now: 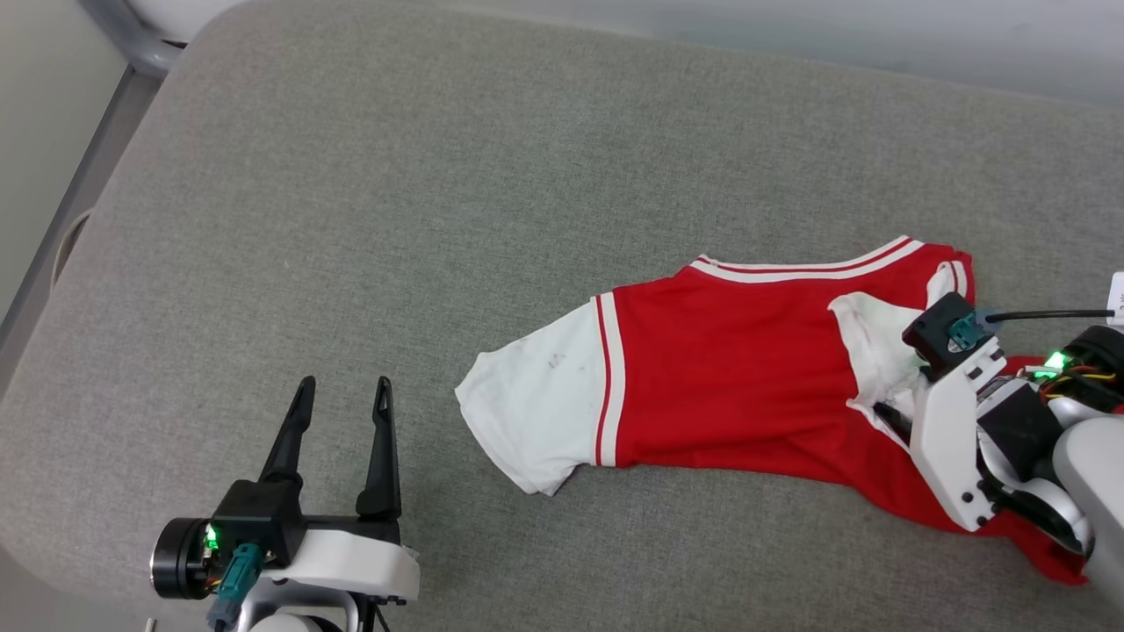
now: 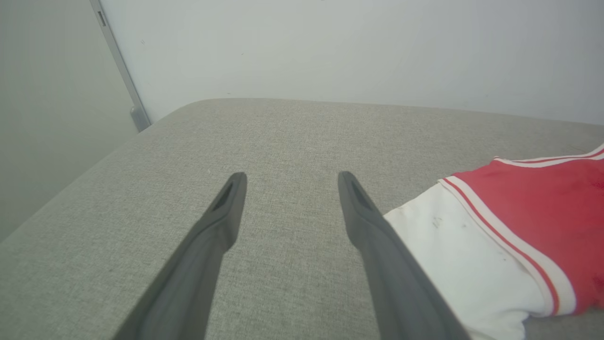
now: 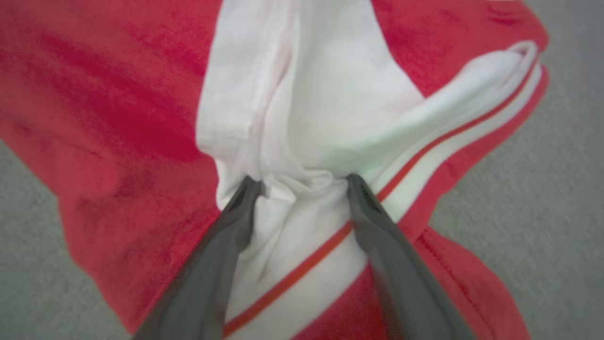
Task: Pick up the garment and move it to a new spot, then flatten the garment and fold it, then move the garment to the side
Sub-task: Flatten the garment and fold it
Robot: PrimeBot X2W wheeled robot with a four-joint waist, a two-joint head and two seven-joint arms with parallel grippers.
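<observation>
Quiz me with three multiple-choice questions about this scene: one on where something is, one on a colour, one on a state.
1. Where is the left gripper, with two long dark fingers? A) over bare grey woven-fabric cushion, beside the bright red soft-fabric T-shirt; B) on its collar; C) beneath it.
2. What colour are the T-shirt's sleeves? A) blue; B) white; C) black.
3. How do the right gripper's fingers stand? A) shut together; B) spread astride bunched sleeve cloth; C) folded away.
Answers: 1 A, cushion shows beneath it; 2 B, both sleeves are white; 3 B, cloth bunches between the fingers.
</observation>
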